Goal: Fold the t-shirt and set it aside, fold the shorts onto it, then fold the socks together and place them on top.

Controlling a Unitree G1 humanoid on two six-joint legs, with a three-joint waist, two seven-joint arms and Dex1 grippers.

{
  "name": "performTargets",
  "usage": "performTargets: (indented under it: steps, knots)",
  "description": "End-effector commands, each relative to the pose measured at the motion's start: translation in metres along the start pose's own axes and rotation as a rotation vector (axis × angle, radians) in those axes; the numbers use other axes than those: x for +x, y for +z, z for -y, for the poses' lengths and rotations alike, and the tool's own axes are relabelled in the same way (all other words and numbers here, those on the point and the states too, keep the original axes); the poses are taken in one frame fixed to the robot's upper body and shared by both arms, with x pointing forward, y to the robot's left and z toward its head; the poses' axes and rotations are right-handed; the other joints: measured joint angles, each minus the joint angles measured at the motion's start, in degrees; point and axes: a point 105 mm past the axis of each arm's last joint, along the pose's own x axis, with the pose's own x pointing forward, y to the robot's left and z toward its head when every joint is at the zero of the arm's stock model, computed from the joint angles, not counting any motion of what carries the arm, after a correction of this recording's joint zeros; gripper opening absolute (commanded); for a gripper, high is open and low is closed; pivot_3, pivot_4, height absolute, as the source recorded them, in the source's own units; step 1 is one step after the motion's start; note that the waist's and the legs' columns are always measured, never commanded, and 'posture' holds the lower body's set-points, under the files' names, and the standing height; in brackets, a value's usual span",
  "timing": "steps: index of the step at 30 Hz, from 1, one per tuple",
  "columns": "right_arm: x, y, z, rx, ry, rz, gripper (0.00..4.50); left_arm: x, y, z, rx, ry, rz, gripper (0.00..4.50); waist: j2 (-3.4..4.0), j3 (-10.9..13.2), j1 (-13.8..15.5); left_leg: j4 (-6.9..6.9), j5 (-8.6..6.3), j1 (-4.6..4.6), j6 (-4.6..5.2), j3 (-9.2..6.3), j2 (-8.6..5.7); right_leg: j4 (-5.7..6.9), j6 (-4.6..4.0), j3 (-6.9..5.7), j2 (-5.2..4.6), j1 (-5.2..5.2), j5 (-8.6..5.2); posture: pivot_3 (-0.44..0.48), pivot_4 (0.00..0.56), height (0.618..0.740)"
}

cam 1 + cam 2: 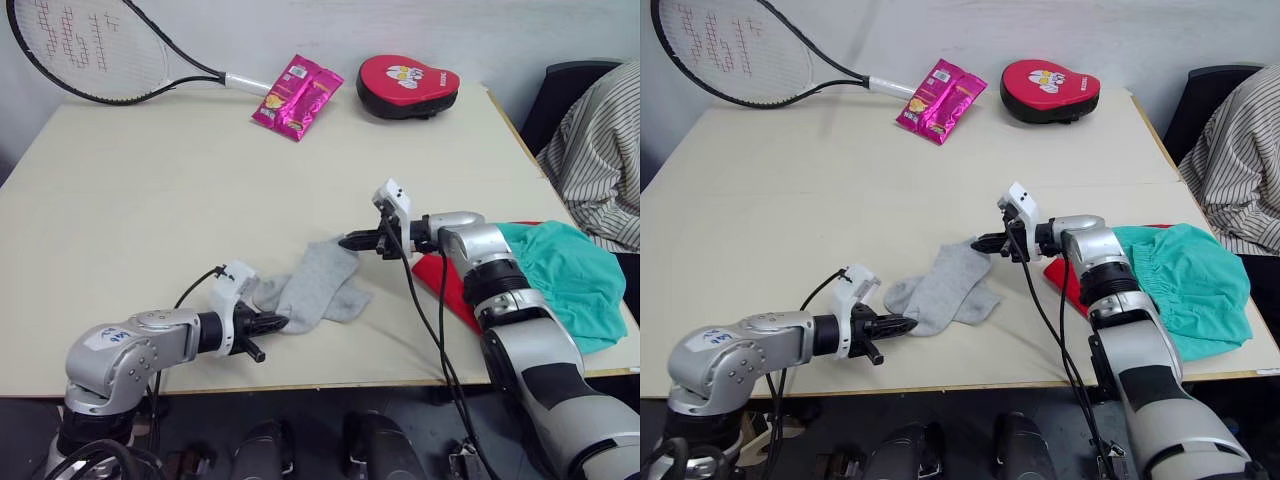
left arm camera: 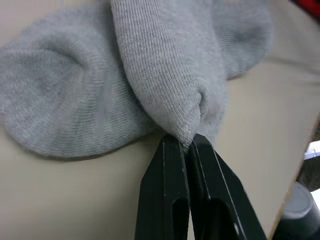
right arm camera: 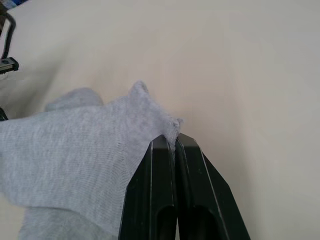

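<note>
Two light grey socks (image 1: 318, 286) lie crossed near the table's front edge. One end of the upper sock (image 2: 165, 70) is pinched in my left gripper (image 1: 281, 322), which is shut on it. My right gripper (image 1: 346, 241) is shut on the sock's far end (image 3: 150, 117), which it holds slightly raised. At the right edge of the table the teal-green shorts (image 1: 560, 275) lie on the red t-shirt (image 1: 440, 283), of which a strip shows beneath my right forearm.
A tennis racket (image 1: 95, 50), a pink snack packet (image 1: 296, 95) and a red padded mitt (image 1: 407, 85) lie along the table's far edge. A person in a striped shirt (image 1: 600, 160) sits at the right. The table (image 1: 200, 190) has open room in the middle.
</note>
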Motion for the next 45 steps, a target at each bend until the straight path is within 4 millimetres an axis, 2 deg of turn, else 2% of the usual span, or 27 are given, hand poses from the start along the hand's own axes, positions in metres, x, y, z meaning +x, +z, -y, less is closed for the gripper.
performTargets:
  steps: [1,7,11,14,22,31,45]
  knots:
    - [-0.02,0.027,-0.017,-0.074,0.034,0.102,0.02,-0.026,0.022,0.007,0.026,-0.077,0.088,0.0,0.01,0.0,0.03,-0.01,0.0,-0.01,0.0,0.0,0.0,-0.01,0.0,0.0,0.0,0.0,0.0,0.0,0.15,0.74]
    - [-0.038,0.017,-0.047,-0.047,-0.01,0.145,0.02,-0.051,0.038,-0.012,0.056,-0.075,0.069,0.0,0.01,0.01,0.14,-0.03,-0.16,0.01,-0.29,-0.05,0.02,-0.03,-0.07,-0.03,0.0,-0.01,-0.04,0.0,0.15,0.74]
    - [-0.038,0.0,-0.062,-0.011,-0.101,0.177,0.02,-0.049,0.04,-0.029,0.127,-0.1,0.037,0.0,0.02,0.01,0.2,-0.08,-0.24,0.01,-0.41,-0.02,0.01,-0.07,-0.09,-0.01,-0.01,-0.03,-0.06,0.0,0.15,0.74]
    - [-0.036,-0.021,-0.069,-0.067,-0.191,0.151,0.02,-0.043,0.038,-0.041,0.178,-0.138,0.009,0.0,0.02,0.01,0.2,-0.13,-0.25,-0.01,-0.43,0.0,0.01,-0.11,-0.12,-0.01,-0.01,-0.06,-0.07,0.0,0.15,0.74]
    - [-0.022,-0.049,-0.097,-0.07,-0.291,0.194,0.02,-0.038,0.048,-0.056,0.066,-0.316,-0.075,0.0,0.01,0.02,0.08,-0.14,-0.25,-0.06,-0.4,0.05,0.03,-0.14,-0.11,-0.03,0.06,-0.12,-0.08,0.0,0.15,0.74]
    - [-0.02,-0.054,-0.094,-0.12,-0.379,0.218,0.02,-0.026,0.044,-0.077,0.094,-0.284,-0.168,0.0,-0.07,0.06,0.18,-0.04,-0.12,-0.07,-0.11,0.05,0.07,-0.08,-0.13,-0.01,0.14,-0.13,-0.16,0.0,0.15,0.74]
    - [-0.029,-0.061,-0.092,-0.1,-0.403,0.193,0.02,-0.011,0.045,-0.078,0.095,-0.299,-0.157,0.0,-0.23,0.15,0.16,0.03,-0.09,-0.07,-0.02,0.02,0.07,-0.01,-0.1,-0.02,0.12,-0.1,-0.18,0.0,0.15,0.74]
